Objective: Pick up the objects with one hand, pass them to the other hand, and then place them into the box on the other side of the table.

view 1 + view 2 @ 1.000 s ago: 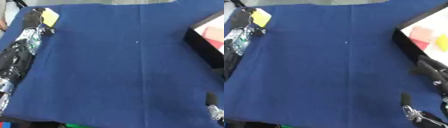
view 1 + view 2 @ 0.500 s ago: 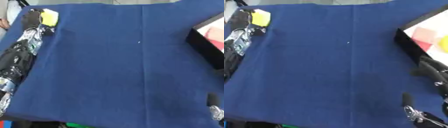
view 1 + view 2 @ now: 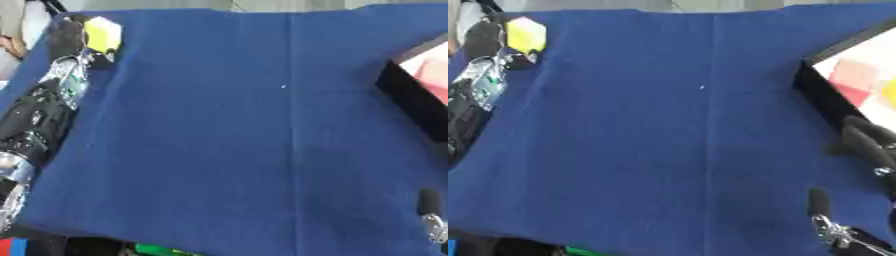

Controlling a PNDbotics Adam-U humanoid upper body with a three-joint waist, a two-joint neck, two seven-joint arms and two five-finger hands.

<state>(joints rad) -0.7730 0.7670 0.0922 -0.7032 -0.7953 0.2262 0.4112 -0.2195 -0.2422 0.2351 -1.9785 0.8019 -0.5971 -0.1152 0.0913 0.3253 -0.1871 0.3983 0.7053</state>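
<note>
Yellow blocky object (image 3: 102,34) pinched in left robot hand (image 3: 72,37).

Very little changes. The left hand (image 3: 72,42) stays at about 10 o'clock on the tabletop (image 3: 262,150), and the yellow object (image 3: 102,34) at its fingers now sits slightly higher and nearer the far edge than one second ago.

Stereo head pair, downward over blue table (image 3: 262,150)
</note>
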